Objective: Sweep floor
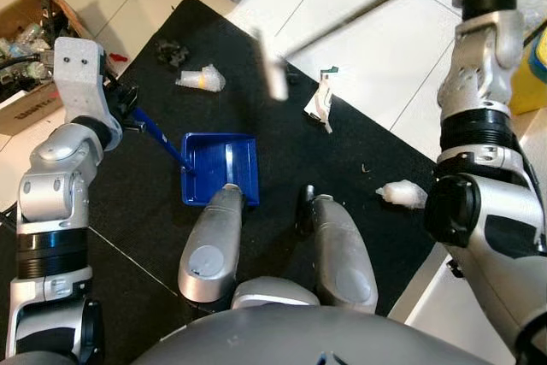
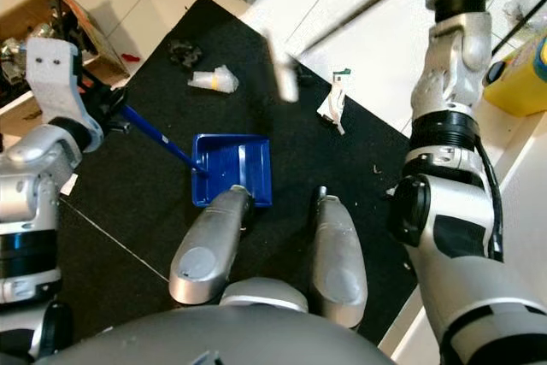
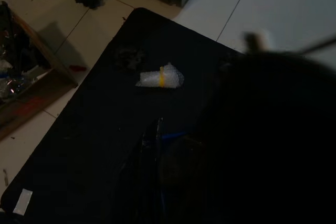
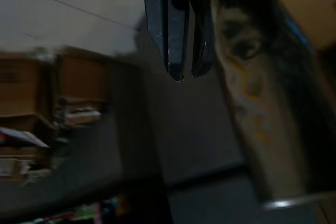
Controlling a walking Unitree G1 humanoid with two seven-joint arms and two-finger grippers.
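The left pincer is clamped on the blue dustpan's handle; right pincer's state I cannot tell. A wide sweep could scatter the crumpled paper beyond the dustpan.

Glossy blue plastic dustpan, matt black mat, glossy white floor tiles, crumpled paper scrap

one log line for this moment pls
phase: sweeping | left gripper: holds blue dustpan handle, pan on black mat | right arm: raised with broom stick | litter: several scraps on mat
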